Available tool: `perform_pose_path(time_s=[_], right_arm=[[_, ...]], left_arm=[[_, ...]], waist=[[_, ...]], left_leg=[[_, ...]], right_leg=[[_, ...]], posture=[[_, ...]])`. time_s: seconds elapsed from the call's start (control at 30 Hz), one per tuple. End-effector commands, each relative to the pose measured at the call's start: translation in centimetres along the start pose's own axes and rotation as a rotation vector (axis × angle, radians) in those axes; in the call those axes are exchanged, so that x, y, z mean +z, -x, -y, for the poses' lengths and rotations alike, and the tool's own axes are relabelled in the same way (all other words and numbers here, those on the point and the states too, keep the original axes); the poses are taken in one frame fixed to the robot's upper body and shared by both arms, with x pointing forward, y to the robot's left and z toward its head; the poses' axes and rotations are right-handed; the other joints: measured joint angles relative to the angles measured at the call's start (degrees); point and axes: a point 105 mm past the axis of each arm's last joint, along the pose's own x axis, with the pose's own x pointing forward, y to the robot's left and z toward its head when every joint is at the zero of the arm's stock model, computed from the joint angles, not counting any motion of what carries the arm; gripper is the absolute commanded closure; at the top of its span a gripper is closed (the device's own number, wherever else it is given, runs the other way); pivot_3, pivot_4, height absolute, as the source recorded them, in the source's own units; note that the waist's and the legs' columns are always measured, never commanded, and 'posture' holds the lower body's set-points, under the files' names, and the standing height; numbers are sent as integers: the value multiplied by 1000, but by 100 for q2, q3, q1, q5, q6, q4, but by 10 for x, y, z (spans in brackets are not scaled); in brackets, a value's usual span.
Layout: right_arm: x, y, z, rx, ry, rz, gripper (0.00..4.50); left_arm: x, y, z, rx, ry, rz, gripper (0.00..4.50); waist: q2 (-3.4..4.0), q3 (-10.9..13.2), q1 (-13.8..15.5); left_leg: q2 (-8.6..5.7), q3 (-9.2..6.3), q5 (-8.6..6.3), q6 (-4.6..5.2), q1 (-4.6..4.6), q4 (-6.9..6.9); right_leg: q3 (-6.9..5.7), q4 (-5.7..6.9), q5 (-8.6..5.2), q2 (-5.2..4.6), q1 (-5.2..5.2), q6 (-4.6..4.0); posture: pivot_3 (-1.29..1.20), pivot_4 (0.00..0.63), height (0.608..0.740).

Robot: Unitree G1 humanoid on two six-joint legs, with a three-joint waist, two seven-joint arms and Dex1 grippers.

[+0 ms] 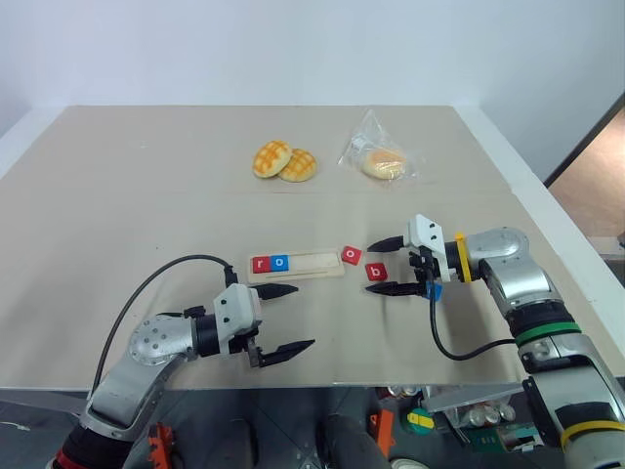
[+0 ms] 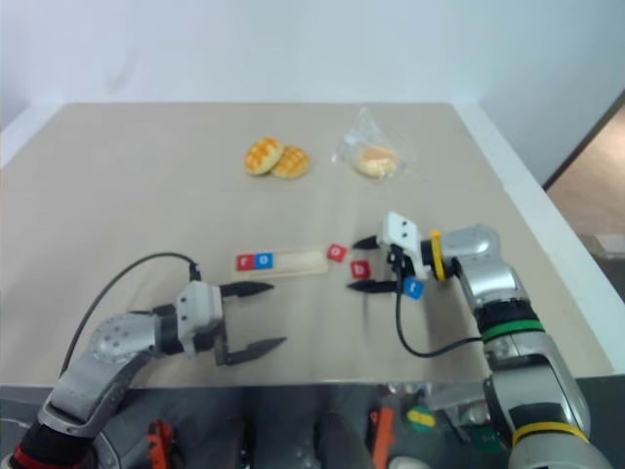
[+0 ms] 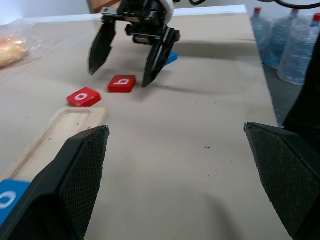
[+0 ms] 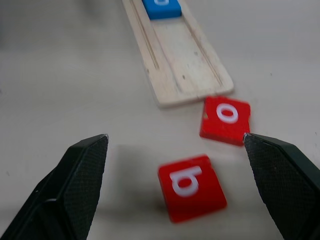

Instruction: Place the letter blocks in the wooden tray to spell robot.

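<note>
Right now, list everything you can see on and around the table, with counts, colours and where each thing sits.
wooden tray: one, pale wood, mid-table between the grippers.
letter blocks in tray: two, red r and blue o, at the tray's left end.
loose red blocks: two, an o off the tray's right end, a b beside it.
blue block: one, on the table under the right gripper.
buns: two, golden, touching, far side of the table.
bagged bun: one, clear wrapper, right of the buns.
water bottles: several, clear, beyond the table edge.
table: one, beige.
left gripper: black fingers, open, near the tray's left end.
right gripper: open, around the b.
</note>
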Motion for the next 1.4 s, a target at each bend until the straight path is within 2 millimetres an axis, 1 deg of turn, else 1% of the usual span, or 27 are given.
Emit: perform_pose_path(time_s=[0.03, 0.07, 0.2, 0.37, 0.5, 0.63, 0.77, 0.87, 0.9, 0.93, 1.07, 1.1, 1.13, 1.3, 1.4], right_arm=[[-6, 0, 7, 13, 30, -9, 39], [-6, -1, 8, 11, 27, -5, 277], [-11, -6, 10, 7, 4, -6, 277], [-12, -8, 14, -41, -70, 19, 277], [-16, -8, 9, -43, -85, 20, 277], [-15, -8, 7, -67, -135, 42, 277], [-15, -7, -2, -74, -160, 37, 277], [-13, -6, -4, -97, -190, 44, 277], [-12, -6, -4, -105, -199, 44, 448], [-12, -6, -4, -114, -205, 40, 772], [-13, -5, -4, -154, -216, 18, 1120], [-13, -5, -4, -164, -219, 16, 1573], [-13, -4, -4, -172, -220, 15, 1753], [-16, -3, -8, -195, -215, -4, 1753], [-13, -2, -9, -219, -218, -7, 1753]], left_arm=[[10, 5, 1, 33, -41, 16, 0], [10, 5, 1, 37, -39, 15, 0], [11, 7, 0, 55, -40, 15, 0], [12, 8, -1, 62, -36, 25, 0], [11, 7, -2, 56, -32, 24, 0], [9, 5, -2, 49, -26, 23, 0], [8, 5, -3, 44, -16, 27, 0], [8, 5, -5, 51, -2, 36, 0], [8, 4, -5, 52, 3, 38, 0], [8, 4, -5, 53, 6, 38, 0], [8, 3, -5, 50, 6, 38, 0], [7, 3, -6, 50, 6, 36, 0], [7, 3, -5, 49, 6, 34, 0], [5, 3, -5, 48, 8, 21, 0], [4, 3, -5, 48, 10, 16, 0]], waist=[[0, 0, -3], [1, 1, -5], [3, 2, -10], [3, 1, -8], [3, 1, -7], [4, 1, -8], [4, 1, -1], [4, 1, -2], [4, 1, 2], [4, 1, 2], [4, 1, 1], [4, 1, 2], [4, 1, 2], [4, 1, 2], [4, 1, 2]], left_leg=[[1, 1, 0, 0, 4, 2], [1, 1, 0, 0, 4, 3], [7, 5, 1, 0, 10, 6], [10, 3, 3, -2, 13, 9], [10, 5, 3, -3, 13, 11], [10, 5, 3, -3, 13, 13], [10, 3, 3, -3, 13, 13], [10, 2, 3, -3, 12, 13], [9, 2, 3, -3, 11, 13], [9, 1, 3, -3, 11, 13], [8, 1, 3, -3, 10, 14], [8, 1, 3, -3, 10, 15], [8, 0, 3, -3, 10, 15], [7, 1, 3, -3, 9, 15], [6, 1, 3, -3, 9, 16]], right_leg=[[0, 1, 1, 0, 3, -1], [0, 1, 1, 0, 4, 0], [3, 6, 7, 7, 4, -4], [2, 7, 11, 11, 7, -8], [3, 7, 14, 10, 7, -8], [4, 7, 15, 10, 9, -6], [3, 8, 15, 12, 8, -6], [3, 8, 12, 11, 9, -2], [3, 8, 12, 11, 9, -2], [2, 8, 11, 10, 10, -1], [2, 8, 11, 11, 8, 0], [2, 8, 12, 11, 8, 0], [1, 8, 12, 11, 9, 0], [1, 8, 11, 11, 9, 1], [2, 8, 11, 10, 9, 4]], posture=[[0, 150, 740], [0, 150, 740], [0, 150, 740], [0, 150, 740], [0, 150, 740], [0, 150, 740], [0, 150, 740], [0, 150, 740], [0, 150, 740], [0, 150, 740], [0, 150, 740], [0, 150, 740], [0, 150, 740], [0, 150, 740], [0, 150, 740]])
